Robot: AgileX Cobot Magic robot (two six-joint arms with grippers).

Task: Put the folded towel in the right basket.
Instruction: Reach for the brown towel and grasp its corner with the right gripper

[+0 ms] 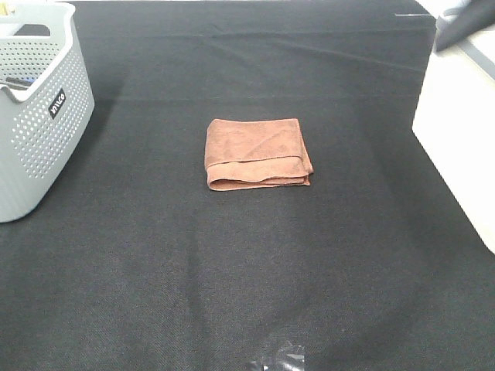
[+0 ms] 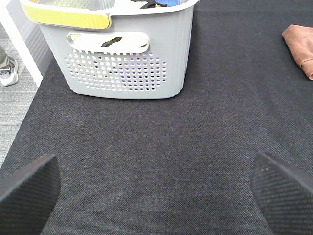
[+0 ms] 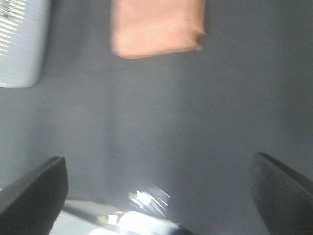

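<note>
The folded brown towel lies flat in the middle of the black cloth. It shows at the edge of the left wrist view and, blurred, in the right wrist view. My left gripper is open and empty, low over bare cloth, with the grey basket ahead of it. My right gripper is open and empty, well away from the towel. Only a dark part of the right arm shows in the exterior view, at the far right. A basket on the right is not clearly in view.
The grey perforated basket stands at the far left and holds some items. A white flat-sided object fills the right edge; I cannot tell what it is. A shiny patch lies at the cloth's near edge.
</note>
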